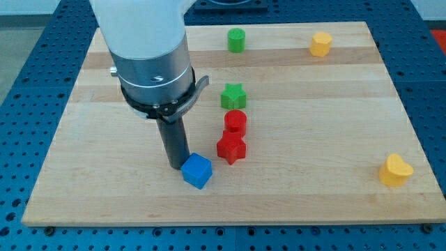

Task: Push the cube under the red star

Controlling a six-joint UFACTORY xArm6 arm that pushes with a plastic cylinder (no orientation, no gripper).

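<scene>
My tip (177,166): a bare rod with no jaws, touching the blue cube's left edge.
Blue cube (196,171): just below-left of the red star (231,148).
Red cylinder (235,122): touching the red star's top.
Green star (233,96): above that.

Arm (143,42) cropped by the view's top.

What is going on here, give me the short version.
I am pushing blocks around a wooden board with a rod. My tip sits right against the blue cube, on the cube's left in the view. The red star lies just up and to the view's right of the cube, so the cube is not yet below it. A red cylinder and a green star line up above the red star.
</scene>
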